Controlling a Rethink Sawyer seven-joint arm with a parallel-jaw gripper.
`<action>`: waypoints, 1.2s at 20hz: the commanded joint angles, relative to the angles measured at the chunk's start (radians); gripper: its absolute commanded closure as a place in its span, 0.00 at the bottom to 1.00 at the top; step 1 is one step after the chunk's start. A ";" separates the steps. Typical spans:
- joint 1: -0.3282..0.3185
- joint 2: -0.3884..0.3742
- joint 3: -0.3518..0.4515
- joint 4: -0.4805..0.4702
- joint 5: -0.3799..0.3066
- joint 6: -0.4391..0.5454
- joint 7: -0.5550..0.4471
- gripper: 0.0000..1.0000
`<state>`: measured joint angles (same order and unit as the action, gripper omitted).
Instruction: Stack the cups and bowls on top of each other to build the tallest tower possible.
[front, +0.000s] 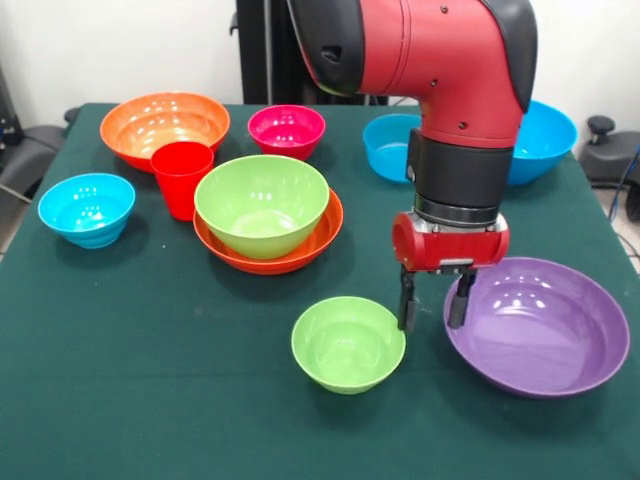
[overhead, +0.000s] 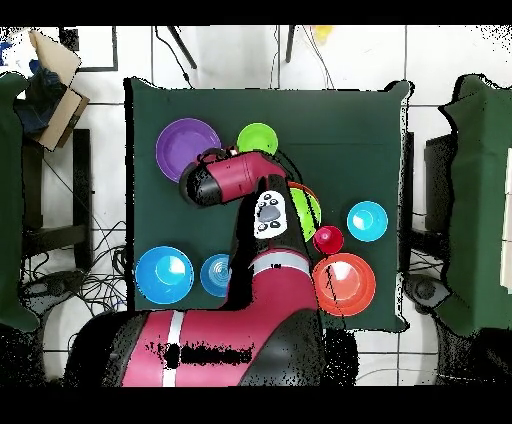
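Note:
The tower is a green bowl (front: 262, 205) nested in a wide orange bowl (front: 305, 250) at mid table. My gripper (front: 432, 302) is open and empty, low over the table between a small green bowl (front: 348, 342) and the wide purple bowl (front: 540, 325). One finger (front: 460, 298) overlaps the purple bowl's rim, the other is outside it. The red cup (front: 182, 178) stands upright left of the tower. In the overhead view the arm partly hides the gripper, while the purple bowl (overhead: 185, 148) and small green bowl (overhead: 257, 137) show beside it.
A second wide orange bowl (front: 165, 125) and the magenta bowl (front: 287, 130) sit at the far side. A small blue bowl (front: 87, 208) sits at the left. Two more blue bowls (front: 392, 145) (front: 545, 140) sit behind the arm.

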<state>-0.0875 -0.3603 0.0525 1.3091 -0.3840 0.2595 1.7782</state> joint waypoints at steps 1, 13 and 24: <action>0.020 0.029 0.004 -0.049 0.026 0.007 0.134 0.00; 0.044 0.030 -0.034 -0.044 0.057 0.008 0.132 0.00; 0.040 0.143 -0.023 -0.116 0.055 -0.062 0.114 0.00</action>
<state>-0.0502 -0.3032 -0.0197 1.2415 -0.3319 0.2520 1.7782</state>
